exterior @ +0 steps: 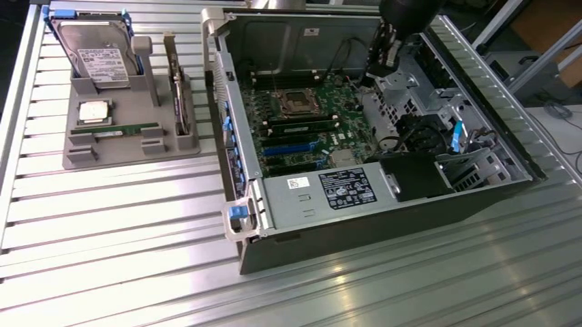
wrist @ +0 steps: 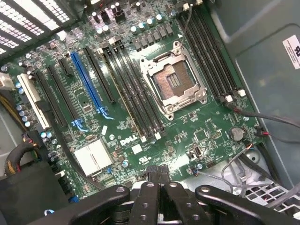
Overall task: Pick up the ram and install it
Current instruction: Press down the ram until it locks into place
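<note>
One RAM Stick Seated, One on the Holder

Two ram sticks show in the exterior view. One ram (exterior: 127,131) lies flat in the grey holder (exterior: 82,155) on the bench (exterior: 118,225), just in front of the square silver processor (exterior: 94,111) and near the hard drive (exterior: 95,48) standing at the holder's far end. The other stick (exterior: 300,127) sits in a slot on the green motherboard (exterior: 314,146) inside the open computer case (exterior: 364,218), just beside the empty processor socket (exterior: 296,102). My hand (wrist: 158,180) hangs over the motherboard's edge inside the case, fingers pressed together and pinching nothing. Below my wrist I see the bare socket (wrist: 174,79), the long black memory slots (wrist: 133,89) beside it, and a blue expansion slot (wrist: 86,84) further along.
</note>
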Controlling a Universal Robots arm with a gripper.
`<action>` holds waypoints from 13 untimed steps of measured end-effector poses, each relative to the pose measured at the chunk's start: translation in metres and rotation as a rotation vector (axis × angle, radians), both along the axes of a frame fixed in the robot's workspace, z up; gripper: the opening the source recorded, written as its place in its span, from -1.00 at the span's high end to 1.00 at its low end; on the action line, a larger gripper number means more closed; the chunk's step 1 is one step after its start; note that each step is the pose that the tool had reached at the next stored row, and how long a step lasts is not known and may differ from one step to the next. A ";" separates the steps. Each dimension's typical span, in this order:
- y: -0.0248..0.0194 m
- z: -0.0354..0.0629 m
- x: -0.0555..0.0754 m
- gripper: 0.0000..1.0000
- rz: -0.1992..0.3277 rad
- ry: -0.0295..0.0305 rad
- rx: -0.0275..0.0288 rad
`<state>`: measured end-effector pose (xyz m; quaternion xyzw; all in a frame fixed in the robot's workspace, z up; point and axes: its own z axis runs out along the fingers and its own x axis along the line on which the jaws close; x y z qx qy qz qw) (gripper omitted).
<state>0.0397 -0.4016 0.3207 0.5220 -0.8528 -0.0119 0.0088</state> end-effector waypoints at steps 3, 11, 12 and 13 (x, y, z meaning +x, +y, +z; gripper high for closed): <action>0.0000 -0.0001 0.000 0.79 -0.027 0.0000 -0.0001; 0.0000 -0.0006 0.000 0.79 -0.112 0.0000 -0.0001; 0.0000 -0.0007 0.000 0.79 -0.125 0.0000 -0.0001; 0.0000 -0.0008 0.000 0.79 -0.133 0.0000 -0.0001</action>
